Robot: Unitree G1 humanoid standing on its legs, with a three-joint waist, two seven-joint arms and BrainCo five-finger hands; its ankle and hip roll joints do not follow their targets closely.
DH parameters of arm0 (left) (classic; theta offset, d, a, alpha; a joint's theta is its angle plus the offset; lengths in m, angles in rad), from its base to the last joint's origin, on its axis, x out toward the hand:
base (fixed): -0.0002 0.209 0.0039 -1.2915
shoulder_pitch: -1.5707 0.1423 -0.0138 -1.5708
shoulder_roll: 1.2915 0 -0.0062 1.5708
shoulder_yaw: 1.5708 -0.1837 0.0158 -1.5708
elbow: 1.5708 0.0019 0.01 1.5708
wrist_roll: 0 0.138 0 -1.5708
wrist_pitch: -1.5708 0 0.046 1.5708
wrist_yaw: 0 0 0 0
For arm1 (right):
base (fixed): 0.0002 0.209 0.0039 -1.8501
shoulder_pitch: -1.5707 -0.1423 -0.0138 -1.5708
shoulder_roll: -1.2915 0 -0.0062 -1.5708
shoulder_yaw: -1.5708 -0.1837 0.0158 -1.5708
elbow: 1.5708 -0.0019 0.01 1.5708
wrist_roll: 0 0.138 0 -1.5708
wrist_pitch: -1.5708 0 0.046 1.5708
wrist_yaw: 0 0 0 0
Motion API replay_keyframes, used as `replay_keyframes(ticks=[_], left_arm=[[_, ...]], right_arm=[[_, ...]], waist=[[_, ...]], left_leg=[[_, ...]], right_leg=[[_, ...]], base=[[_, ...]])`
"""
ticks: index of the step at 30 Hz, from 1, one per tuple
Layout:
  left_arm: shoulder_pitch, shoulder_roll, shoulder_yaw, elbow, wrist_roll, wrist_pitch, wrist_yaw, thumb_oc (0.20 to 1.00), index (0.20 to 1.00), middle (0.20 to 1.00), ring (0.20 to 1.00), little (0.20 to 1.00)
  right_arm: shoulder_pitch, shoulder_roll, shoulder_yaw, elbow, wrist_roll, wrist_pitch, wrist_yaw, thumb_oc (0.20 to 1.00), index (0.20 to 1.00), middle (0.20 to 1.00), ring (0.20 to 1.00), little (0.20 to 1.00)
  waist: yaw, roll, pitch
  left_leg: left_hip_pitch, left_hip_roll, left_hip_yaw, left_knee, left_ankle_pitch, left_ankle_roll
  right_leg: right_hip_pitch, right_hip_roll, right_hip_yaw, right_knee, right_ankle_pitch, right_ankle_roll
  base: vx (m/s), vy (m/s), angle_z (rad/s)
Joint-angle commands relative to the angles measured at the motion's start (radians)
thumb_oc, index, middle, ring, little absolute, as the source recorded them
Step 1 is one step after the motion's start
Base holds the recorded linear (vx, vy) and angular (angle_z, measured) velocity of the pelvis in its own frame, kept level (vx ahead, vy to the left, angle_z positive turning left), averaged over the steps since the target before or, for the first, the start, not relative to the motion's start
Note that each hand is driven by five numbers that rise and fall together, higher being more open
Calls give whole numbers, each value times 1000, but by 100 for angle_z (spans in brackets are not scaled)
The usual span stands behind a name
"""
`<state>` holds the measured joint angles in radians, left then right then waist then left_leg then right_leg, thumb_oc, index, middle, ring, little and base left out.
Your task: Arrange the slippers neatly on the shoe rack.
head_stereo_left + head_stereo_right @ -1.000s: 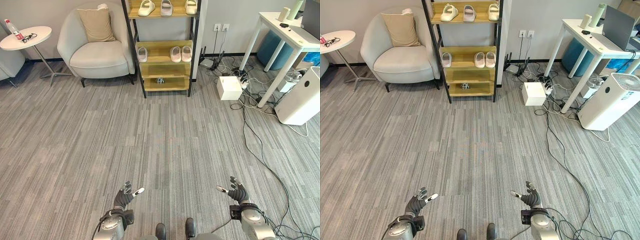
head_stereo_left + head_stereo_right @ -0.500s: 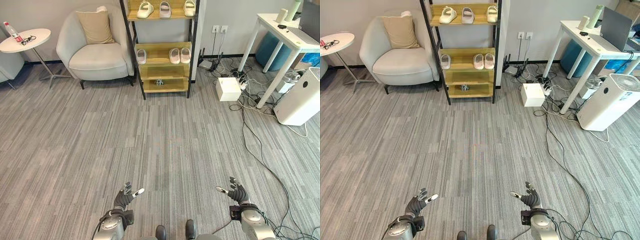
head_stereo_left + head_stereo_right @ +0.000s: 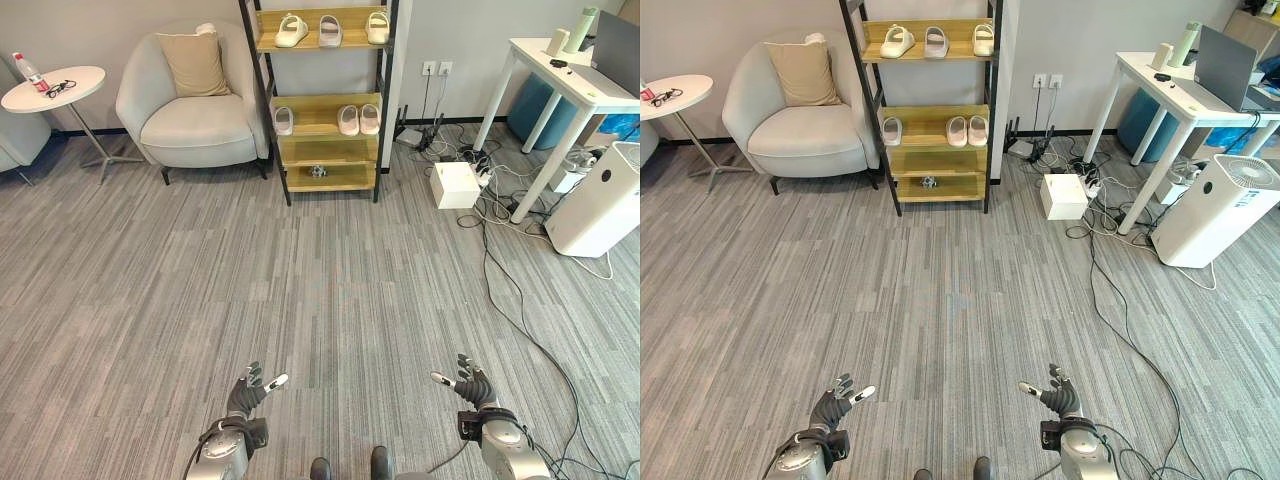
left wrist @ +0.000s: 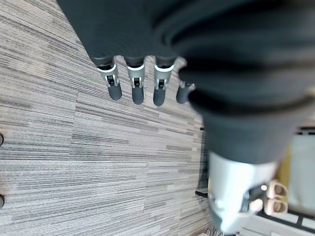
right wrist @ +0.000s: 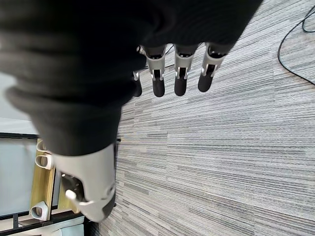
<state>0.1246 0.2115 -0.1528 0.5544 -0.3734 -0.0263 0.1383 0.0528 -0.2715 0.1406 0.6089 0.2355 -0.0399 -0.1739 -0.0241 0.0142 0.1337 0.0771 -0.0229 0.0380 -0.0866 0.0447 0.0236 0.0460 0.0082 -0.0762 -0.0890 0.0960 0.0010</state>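
Note:
The wooden shoe rack (image 3: pixel 322 148) with a black frame stands far ahead against the wall. On its top shelf lie a tilted cream slipper (image 3: pixel 292 30), a pink one (image 3: pixel 330 30) and a cream one (image 3: pixel 377 27). The middle shelf holds a single pink slipper (image 3: pixel 283 121) at the left and a pink pair (image 3: pixel 359 119) at the right. My left hand (image 3: pixel 246 395) and right hand (image 3: pixel 474 388) hang low near me, both open and holding nothing, fingers (image 4: pixel 137 90) straight over the carpet.
A small dark object (image 3: pixel 318 171) lies on the rack's bottom shelf. A beige armchair (image 3: pixel 190 100) and round side table (image 3: pixel 52 84) stand left of the rack. To the right are a white box (image 3: pixel 455 184), cables (image 3: pixel 500 250), a white desk (image 3: pixel 570 90) and an air purifier (image 3: pixel 605 200).
The whole view has shifted: the rack and furniture sit a little lower and smaller, so the camera moved. Both hands stay open in the same pose.

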Motion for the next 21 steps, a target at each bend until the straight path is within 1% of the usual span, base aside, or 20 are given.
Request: replay_keyframes(ticks=[1,3,4,5,7,8,9,10,11,12,14,15,16,17,18,19,20,21], left_arm=[[-43,24,27,-1,-5,-51,7,1000,1000,1000,1000,1000],[-42,27,32,-9,-4,-56,16,1000,1000,1000,1000,1000],[-36,30,37,-22,-4,-58,18,1000,1000,1000,1000,1000],[-37,33,38,-33,-9,-61,24,1000,1000,1000,1000,1000],[-37,38,40,-53,-14,-65,27,1000,1000,1000,1000,1000],[-37,51,40,-71,2,-65,21,1000,1000,1000,1000,1000],[-37,51,40,-71,2,-65,21,1000,1000,1000,1000,1000],[-26,70,47,-95,14,-66,13,1000,1000,1000,1000,1000],[-21,83,45,-107,34,-67,3,1000,1000,1000,1000,1000],[-17,86,43,-99,48,-65,-6,1000,1000,1000,1000,1000],[-6,88,40,-98,72,-54,-16,1000,1000,1000,1000,1000],[-4,83,32,-107,74,-54,-36,1000,1000,1000,1000,1000],[-2,83,31,-108,74,-53,-37,1000,1000,1000,1000,1000],[-4,83,28,-110,71,-54,-39,1000,1000,1000,1000,1000],[-15,82,30,-107,68,-54,-40,1000,1000,1000,1000,1000],[-27,84,37,-110,63,-62,-36,1000,1000,1000,1000,1000],[-22,84,51,-113,59,-73,-39,1000,1000,1000,1000,1000],[-21,84,50,-114,59,-72,-39,1000,1000,1000,1000,1000]], right_arm=[[-17,-4,-7,-64,-7,-47,-12,1000,1000,1000,1000,1000],[-22,-4,-4,-64,-1,-48,-15,1000,1000,1000,1000,1000],[-31,-6,-2,-67,-1,-48,-14,1000,1000,1000,1000,1000],[-36,-11,1,-72,-2,-47,-15,1000,1000,1000,1000,1000],[-45,-19,3,-81,-3,-49,-18,1000,1000,1000,1000,1000],[-45,-27,-9,-84,-13,-45,-21,1000,1000,1000,1000,1000],[-44,-27,-9,-84,-13,-45,-21,1000,1000,1000,1000,1000],[-44,-36,-18,-99,-21,-48,-17,1000,1000,1000,1000,1000],[-48,-36,-21,-105,-17,-47,-9,1000,1000,1000,1000,1000],[-49,-37,-28,-110,-21,-44,-12,1000,1000,1000,1000,1000],[-36,-29,-38,-118,-26,-41,-7,1000,1000,1000,1000,1000],[-22,-27,-62,-121,-14,-39,-3,1000,1000,1000,1000,1000],[-20,-28,-62,-122,-13,-39,-3,1000,1000,1000,1000,1000],[-18,-31,-66,-114,-11,-39,-5,1000,1000,1000,1000,1000],[-22,-37,-69,-100,-11,-37,-8,1000,1000,1000,1000,1000],[-22,-47,-73,-92,-25,-28,-11,1000,1000,1000,1000,1000],[1,-66,-90,-109,-40,-29,-2,1000,1000,1000,1000,1000],[2,-66,-90,-109,-40,-29,-2,1000,1000,1000,1000,1000]], waist=[[-18,-29,2],[-15,-29,10],[-9,-30,25],[-4,-35,43],[4,-42,53],[9,-46,56],[9,-46,55],[13,-40,65],[4,-33,92],[-3,-26,105],[-13,-11,120],[-29,-15,118],[-35,-8,124],[-45,-10,129],[-53,-11,132],[-67,-11,133],[-86,-20,115],[-85,-19,115]], left_leg=[[8,49,-3,-1,-86,-42],[3,48,-3,-1,-88,-40],[-11,44,-1,16,-89,-37],[-47,39,-4,67,-99,-35],[-81,31,-6,95,-109,-29],[-100,24,-5,98,-113,-17],[-100,24,-5,98,-113,-17],[-102,24,-3,93,-121,-6],[-89,27,-3,88,-126,-1],[-77,28,-1,80,-132,3],[-38,37,-3,62,-144,6],[28,25,-1,31,-174,-8],[41,33,-8,24,-176,-10],[68,34,-10,18,-190,-21],[91,37,-12,11,-204,-31],[134,58,-18,4,-227,-53],[176,74,-31,21,-269,-70],[176,75,-31,23,-271,-70]], right_leg=[[55,-90,11,2,-149,96],[43,-92,16,2,-144,99],[37,-98,21,2,-140,102],[29,-104,23,2,-136,101],[18,-110,21,2,-134,104],[-15,-123,7,59,-141,114],[-16,-123,7,59,-141,114],[-82,-130,-5,202,-156,137],[-149,-140,-10,318,-115,170],[-182,-145,-12,389,-106,187],[-254,-155,-19,499,-98,188],[-293,-187,-79,366,-100,159],[-271,-181,-91,353,-100,159],[-268,-184,-114,258,-81,155],[-275,-185,-139,181,-57,161],[-295,-189,-160,75,-16,176],[-297,-181,-129,67,11,173],[-296,-180,-129,67,11,173]], base=[[34,-3,2],[11,12,-2],[-33,44,-5],[-51,68,-7],[-41,104,-15],[-6,112,-8],[-2,171,1],[-12,144,1],[11,202,-9],[38,152,-20],[290,57,3],[438,-39,23],[490,-115,11],[282,-128,9],[490,-272,4],[716,-459,26],[586,-388,27],[492,-333,48]])
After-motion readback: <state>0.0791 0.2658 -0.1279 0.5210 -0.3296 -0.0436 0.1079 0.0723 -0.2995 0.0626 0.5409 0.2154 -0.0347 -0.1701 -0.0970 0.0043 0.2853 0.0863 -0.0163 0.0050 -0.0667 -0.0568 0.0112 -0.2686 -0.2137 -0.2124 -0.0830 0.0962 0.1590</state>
